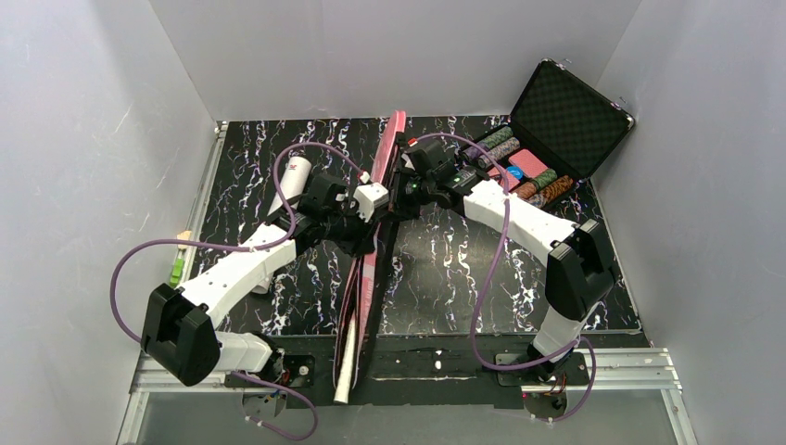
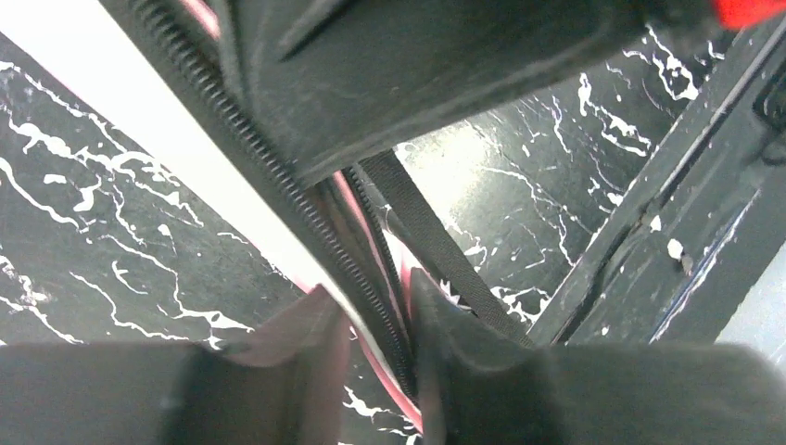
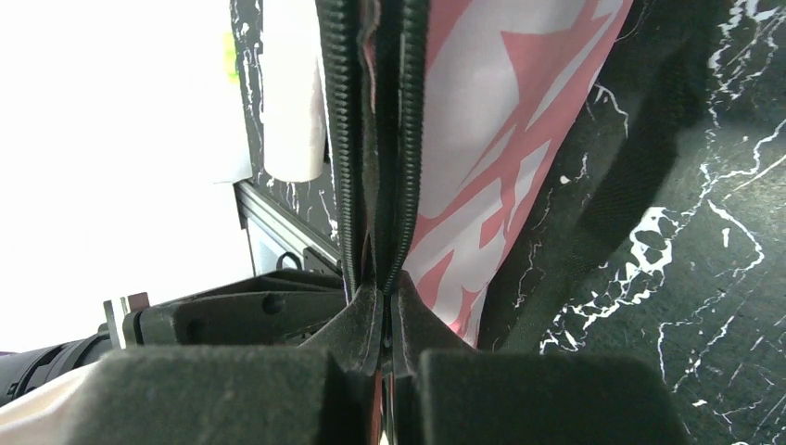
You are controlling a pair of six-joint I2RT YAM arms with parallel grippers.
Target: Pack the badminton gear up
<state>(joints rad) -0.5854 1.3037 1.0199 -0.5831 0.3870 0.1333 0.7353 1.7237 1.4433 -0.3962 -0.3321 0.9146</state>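
The right gripper (image 3: 385, 301) is closed tight on the racket bag (image 1: 369, 278), its fingertips pinching the spot where the two black zip tracks (image 3: 345, 139) run together. The left gripper (image 2: 375, 320) stands part open astride the bag's zipped edge, with one finger on each side of the black teeth. Whether it actually presses on the fabric cannot be told. Seen from above, both grippers meet over the far half of the bag, the left reaching in from 9 o'clock and the right from 3 o'clock. The pink bag is held up over the black marbled worktop (image 1: 445, 269), stretched from 12 o'clock down to 6 o'clock between the two arms. A white racket handle (image 1: 342, 385) pokes out of its near end. The white-grey tube (image 1: 295, 174) lies at about 10 o'clock from the left gripper. An open black case (image 1: 570, 116) with patterned chip rolls (image 1: 519, 162) sits in the 2 o'clock corner.
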